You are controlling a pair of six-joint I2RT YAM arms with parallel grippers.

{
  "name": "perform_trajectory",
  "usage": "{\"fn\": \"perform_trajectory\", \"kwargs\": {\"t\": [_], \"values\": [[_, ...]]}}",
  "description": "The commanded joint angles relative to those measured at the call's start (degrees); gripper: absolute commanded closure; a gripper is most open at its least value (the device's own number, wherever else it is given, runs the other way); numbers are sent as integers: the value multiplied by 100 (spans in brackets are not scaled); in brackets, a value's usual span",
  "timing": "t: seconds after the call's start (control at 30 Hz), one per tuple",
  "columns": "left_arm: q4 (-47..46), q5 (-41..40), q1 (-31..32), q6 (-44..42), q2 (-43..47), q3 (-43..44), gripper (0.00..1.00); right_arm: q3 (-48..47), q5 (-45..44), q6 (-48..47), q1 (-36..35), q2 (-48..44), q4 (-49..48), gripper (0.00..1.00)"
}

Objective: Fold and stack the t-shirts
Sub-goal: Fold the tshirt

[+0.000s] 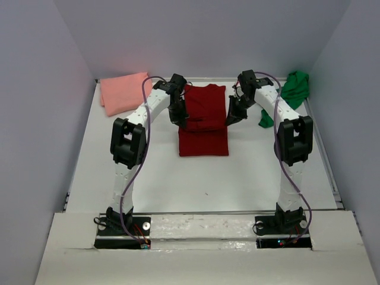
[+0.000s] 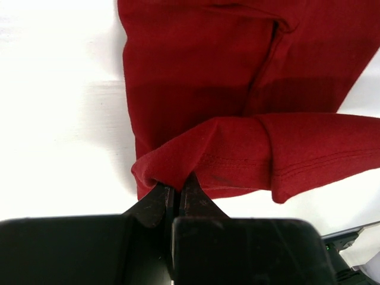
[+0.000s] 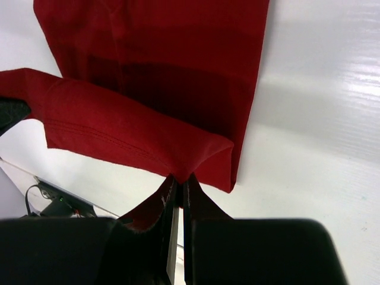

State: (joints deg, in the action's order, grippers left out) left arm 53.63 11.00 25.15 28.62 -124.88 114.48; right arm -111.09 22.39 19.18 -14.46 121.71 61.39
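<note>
dark red t-shirt (image 1: 203, 139) sits mid-table (image 1: 178, 184), between the two arms, long axis running near-to-far; plain cloth, no print; near part reads as a tidy rectangle, far part slightly narrower

left gripper (image 2: 177, 189) pinched tight on the shirt's left hem corner, cloth bunched up right at the fingertips; right gripper (image 3: 180, 181) likewise clamped on the right hem corner; no gap visible between either pair of fingers

the hemmed edge spans between the two grips, lifted off the layer under it and throwing a dark shadow band across that layer; double stitch line along the hem is clear in both wrist views; a seam shows on the lower layer in the left wrist view

salmon pink t-shirt (image 1: 123, 92) lies at the far left corner, roughly flat, slightly skewed; bright green t-shirt (image 1: 295, 88) is crumpled at the far right by the wall; both well apart from the red one and touched by neither gripper
</note>
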Motion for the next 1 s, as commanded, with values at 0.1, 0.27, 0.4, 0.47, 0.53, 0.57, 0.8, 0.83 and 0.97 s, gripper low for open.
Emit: {"fn": "perform_trajectory", "kwargs": {"t": [0.1,0.27,0.4,0.47,0.53,0.57,0.8,0.83,0.97], "values": [[201,-2,-177,-225,-142,330,100,-466,19,-116,101,212,102,100],[96,42,-186,-234,-256,286,100,-598,37,-116,101,423,84,100],[-27,95,-185,-234,-300,128,100,-598,46,-107,101,547,32,100],[-106,130,-177,-260,-353,110,100,-598,46,-90,101,590,-30,100],[-124,86,-168,-287,-396,145,100,-598,28,-81,101,617,-65,100],[-133,51,-159,-287,-414,189,100,-598,20,-81,101,626,-74,100],[-273,86,-159,-313,-529,268,100,-616,19,-28,101,705,-171,100],[-309,86,-159,-331,-555,268,100,-607,20,-20,101,705,-197,100],[-379,95,-159,-340,-581,312,100,-528,-15,-37,101,661,-320,100]]}}
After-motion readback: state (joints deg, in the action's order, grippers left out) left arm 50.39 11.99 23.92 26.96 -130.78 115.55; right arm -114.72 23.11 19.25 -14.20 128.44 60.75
